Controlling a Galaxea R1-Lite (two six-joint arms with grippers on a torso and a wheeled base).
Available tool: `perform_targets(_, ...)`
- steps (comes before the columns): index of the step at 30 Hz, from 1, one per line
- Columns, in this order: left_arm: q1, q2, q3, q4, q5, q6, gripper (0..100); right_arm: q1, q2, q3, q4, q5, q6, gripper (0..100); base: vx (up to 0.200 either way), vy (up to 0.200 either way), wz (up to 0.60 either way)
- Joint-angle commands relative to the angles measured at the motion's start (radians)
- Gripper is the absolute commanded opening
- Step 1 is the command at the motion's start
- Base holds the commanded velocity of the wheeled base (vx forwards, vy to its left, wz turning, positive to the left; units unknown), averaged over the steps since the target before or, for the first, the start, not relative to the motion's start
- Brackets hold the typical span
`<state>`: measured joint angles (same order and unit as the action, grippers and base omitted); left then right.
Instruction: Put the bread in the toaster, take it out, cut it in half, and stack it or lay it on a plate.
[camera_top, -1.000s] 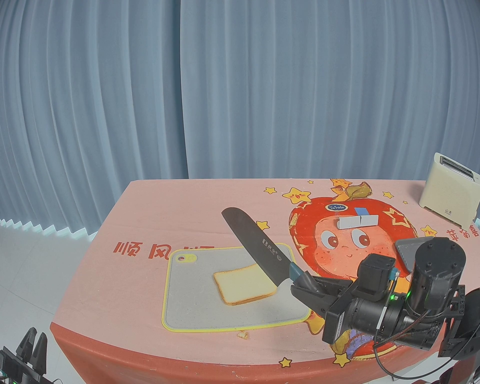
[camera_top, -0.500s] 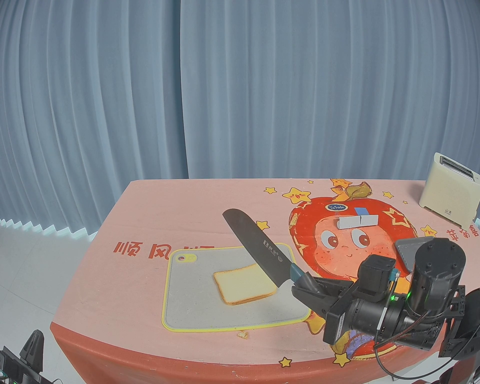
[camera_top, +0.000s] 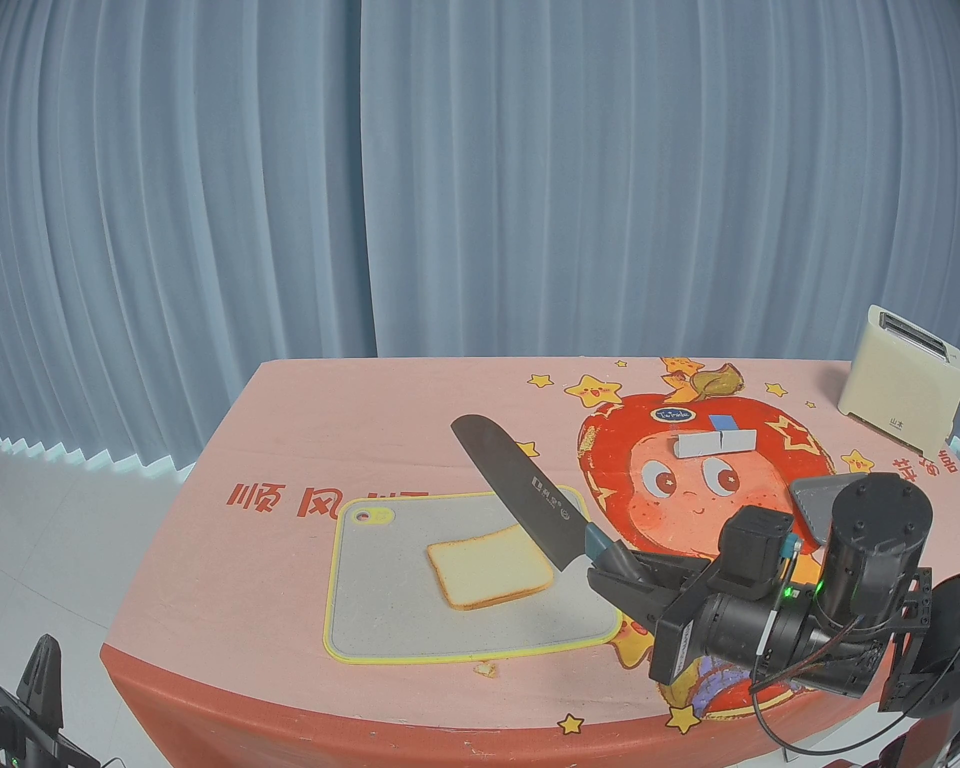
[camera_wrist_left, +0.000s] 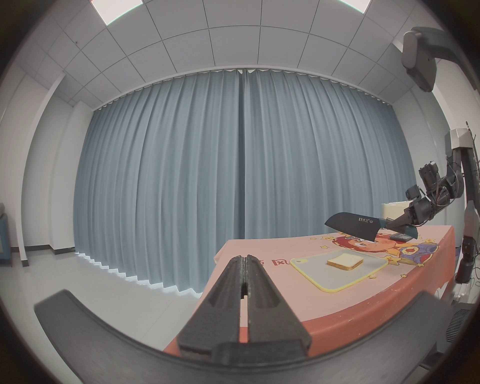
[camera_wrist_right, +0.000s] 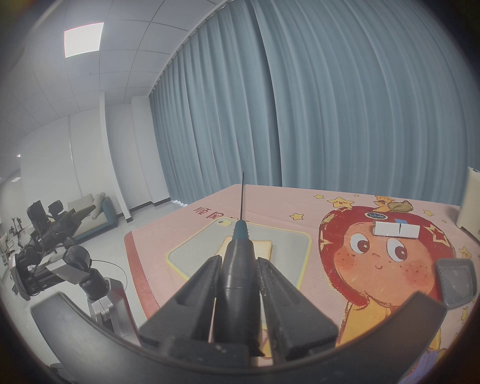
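A: How many slices do you have?
B: One bread slice (camera_top: 490, 568), lying flat on your one cutting board (camera_top: 380, 610) on the tabletop (camera_top: 300, 440). One toaster (camera_top: 900, 380) stands far right.
A: Your pincers?
B: Your right pincer (camera_top: 615, 572) grasps the single knife (camera_top: 520, 485), with its blade raised over the board. Your left pincer (camera_wrist_left: 245, 280) is clenched, empty.

The pink table (camera_top: 330, 420) bears a cutting board (camera_top: 390, 610), toaster (camera_top: 898, 382) — and white block (camera_top: 714, 443).
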<state>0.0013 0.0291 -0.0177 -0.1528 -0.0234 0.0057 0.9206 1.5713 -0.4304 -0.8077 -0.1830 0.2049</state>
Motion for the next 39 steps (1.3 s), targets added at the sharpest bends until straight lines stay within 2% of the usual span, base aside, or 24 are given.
perform_targets(1,-0.001,-0.005,0.008,-0.002,-0.007,0.005,0,-0.002,-0.005,-0.002,-0.001,-0.001,-0.001,0,0.0,0.0,0.0)
perform_targets(3,-0.004,-0.003,-0.042,-0.008,-0.021,0.005,0,0.001,-0.002,0.001,-0.001,-0.001,-0.001,0,0.0,0.0,0.0)
perform_targets(6,-0.006,0.123,-0.111,-0.024,-0.041,0.007,0,0.0,0.004,0.002,-0.001,-0.001,-0.001,0,0.0,0.0,0.0)
perform_targets(10,-0.006,0.245,-0.113,-0.111,-0.073,0.022,0,0.004,0.0,0.004,0.001,-0.001,-0.001,0,0.0,0.0,0.0)
perform_targets(11,-0.006,0.334,-0.113,-0.172,-0.102,0.033,0,0.006,-0.002,0.006,0.001,-0.001,-0.001,0,0.0,0.0,0.0)
perform_targets(16,-0.007,0.515,-0.127,-0.275,-0.156,0.033,0,-0.002,0.001,0.006,0.001,-0.003,-0.001,0,0.0,0.0,0.0)
perform_targets(19,-0.009,0.571,-0.148,-0.272,-0.199,0.037,0,0.0,0.003,0.006,0.001,-0.003,-0.001,0,0.0,0.0,0.0)
perform_targets(20,-0.009,0.571,-0.148,-0.272,-0.199,0.037,0,0.0,0.003,0.006,0.001,-0.003,-0.001,0,0.0,0.0,0.0)
perform_targets(21,-0.01,0.592,-0.169,-0.269,-0.237,0.033,0,0.001,0.006,0.007,0.001,-0.001,-0.001,0,0.0,0.0,0.0)
perform_targets(24,-0.01,0.66,-0.212,-0.269,-0.277,0.034,0,0.007,0.007,0.007,0.001,0.0,-0.001,0,0.0,0.0,0.0)
perform_targets(34,-0.015,0.819,-0.375,-0.272,-0.291,0.034,0,0.0,-0.022,-0.002,0.002,0.002,-0.002,0,0.0,0.0,0.0)
perform_targets(39,-0.014,0.887,-0.464,-0.272,-0.351,0.037,0,-0.002,-0.022,-0.013,0.002,0.005,-0.002,0,0.0,0.0,0.0)
